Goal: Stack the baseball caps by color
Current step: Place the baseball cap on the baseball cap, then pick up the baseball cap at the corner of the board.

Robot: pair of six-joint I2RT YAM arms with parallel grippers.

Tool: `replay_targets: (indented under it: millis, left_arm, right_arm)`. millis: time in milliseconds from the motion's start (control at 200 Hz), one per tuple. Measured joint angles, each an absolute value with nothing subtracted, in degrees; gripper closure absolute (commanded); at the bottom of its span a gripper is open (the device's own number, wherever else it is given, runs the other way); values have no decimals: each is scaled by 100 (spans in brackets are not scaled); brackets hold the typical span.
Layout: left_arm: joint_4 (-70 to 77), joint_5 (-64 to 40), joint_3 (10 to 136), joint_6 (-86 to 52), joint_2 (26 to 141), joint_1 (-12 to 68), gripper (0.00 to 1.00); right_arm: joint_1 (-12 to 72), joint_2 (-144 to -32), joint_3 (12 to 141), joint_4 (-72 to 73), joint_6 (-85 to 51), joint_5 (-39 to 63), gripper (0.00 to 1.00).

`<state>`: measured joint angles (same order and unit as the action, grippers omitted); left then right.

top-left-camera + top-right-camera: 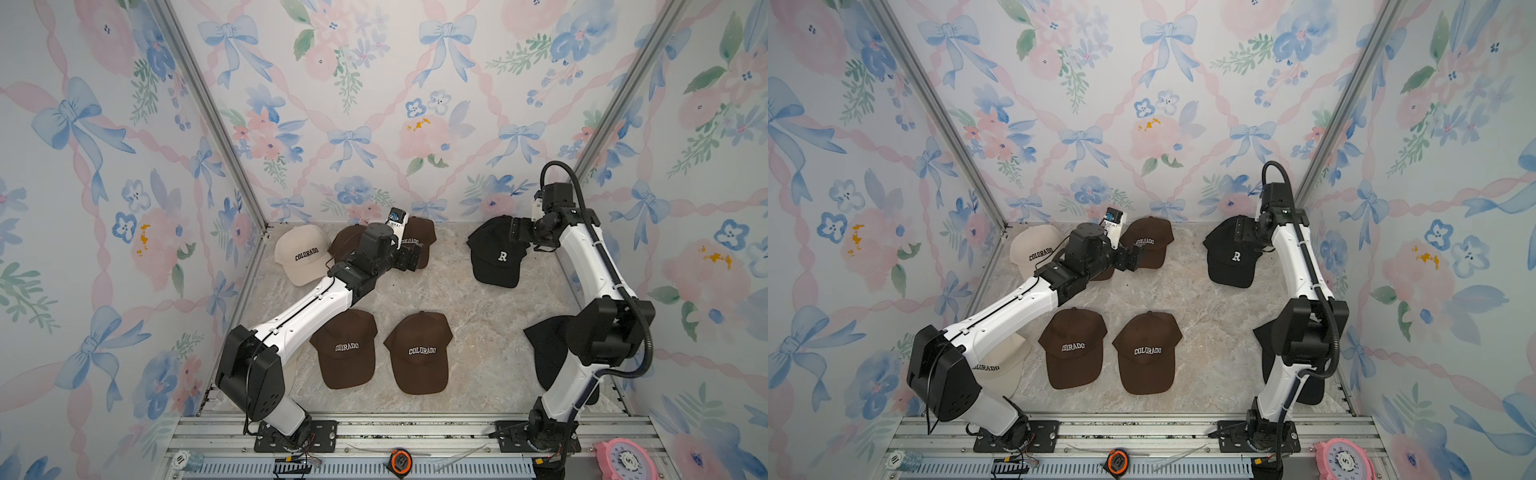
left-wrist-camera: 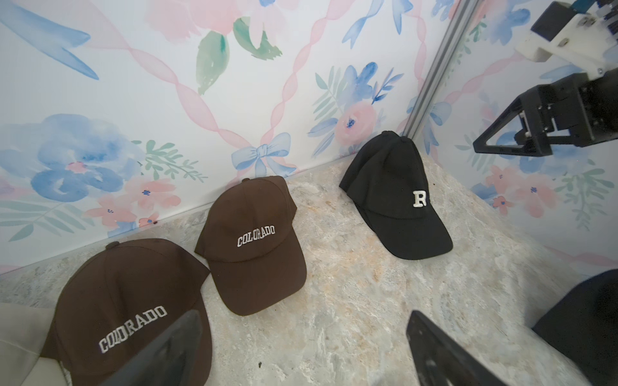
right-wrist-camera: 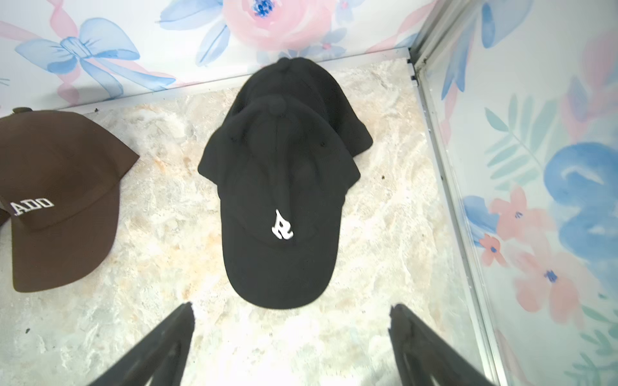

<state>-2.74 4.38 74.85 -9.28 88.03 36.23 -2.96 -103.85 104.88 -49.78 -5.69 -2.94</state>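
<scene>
Baseball caps (image 1: 419, 353) in three colours lie spread over a marbled desk (image 1: 465, 303), and the sorting looks barely begun.

Brown caps are the largest group, four in all, and none sits on another. The two front brown caps (image 1: 345, 351) lie side by side near the middle of the desk's front edge. A back brown cap (image 1: 419, 245) rests by the rear wall. The fourth brown cap (image 2: 127, 300) lies just beside it and is largely hidden behind the left arm (image 1: 299, 316) in both top views.

Black caps come next, three in number. The black pair (image 3: 281, 200) in the back right corner is the only stack made so far. One cap with a white R rests on another, shifted forward so the lower crown shows behind it. A third black cap (image 1: 546, 351) lies apart at the front right, mostly covered by the right arm (image 1: 582, 291).

Cream caps number two and lie well apart. The back cream cap (image 1: 301, 255) sits in the back left corner, and the front cream cap (image 1: 1003, 365) lies under the left arm.

By this layout, one black cap has to join its pair, and the brown and cream stacks are not yet started.

The left jaws hang spread and empty above the back brown caps. The right jaws hang spread and empty above the black pair.
</scene>
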Motion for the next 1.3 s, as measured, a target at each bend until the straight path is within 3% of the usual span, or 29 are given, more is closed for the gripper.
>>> replay_targets:
  millis: [270,435,990,1300]
  left_arm:
    - [-226,117,6976,-928,8272,4097,2]
    - [-189,34,6742,-928,8023,4327,2]
    - [-281,-5,6248,-1079,7207,5131,2]
    - [-443,10,6246,-1076,7155,5216,2]
  right_arm:
    - [-303,-8086,7922,-5033,-1107,-987,7]
    - [-373,-7271,7022,-5100,-1533,-1431,8]
    - [-915,-6263,5433,-5478,-2838,-2305,8]
    - [-1673,-6141,4823,-5323,-3009,-2279,9]
